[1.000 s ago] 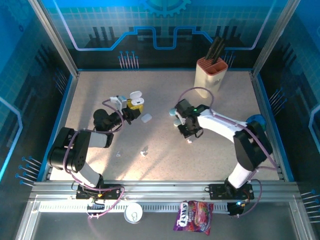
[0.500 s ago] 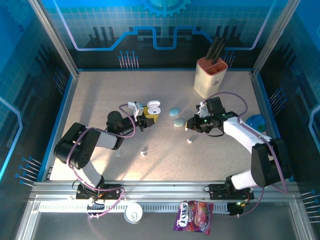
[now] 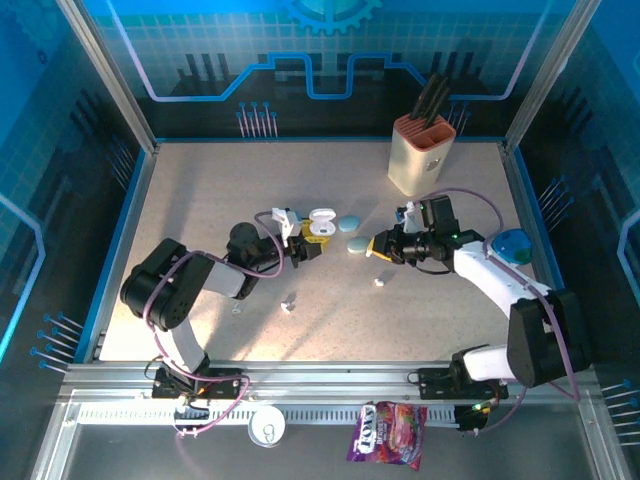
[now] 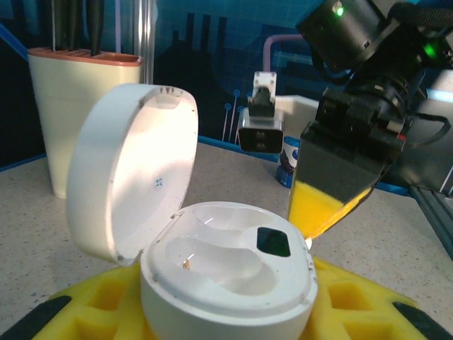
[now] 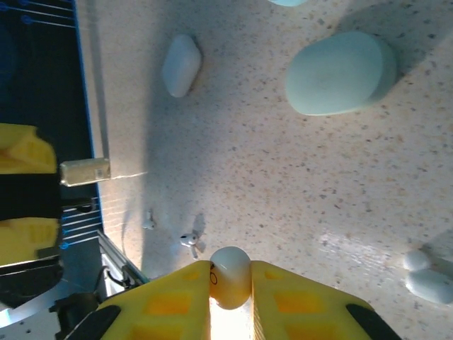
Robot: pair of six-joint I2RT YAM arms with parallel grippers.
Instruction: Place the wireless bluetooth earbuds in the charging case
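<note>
My left gripper (image 3: 311, 240) is shut on the base of an open white charging case (image 4: 228, 278). Its lid (image 4: 134, 170) is tilted back and both wells look empty. My right gripper (image 3: 381, 244) hovers just right of the case, shut on a white earbud (image 5: 230, 275) pinched between its yellow fingers (image 4: 331, 204). More earbuds lie on the table: one (image 3: 379, 282) below the right gripper and two (image 3: 288, 302) (image 3: 236, 308) nearer the front.
Two closed pale blue-green cases (image 3: 348, 222) (image 3: 357, 245) lie between the grippers. A small white oval piece (image 5: 180, 65) lies near them. A knife block (image 3: 420, 152) stands at the back right and a blue object (image 3: 512, 243) by the right wall.
My left gripper has carried the open case rightward, close to the right gripper. The right arm raised and turned its gripper beside the pale cases with the earbud.
</note>
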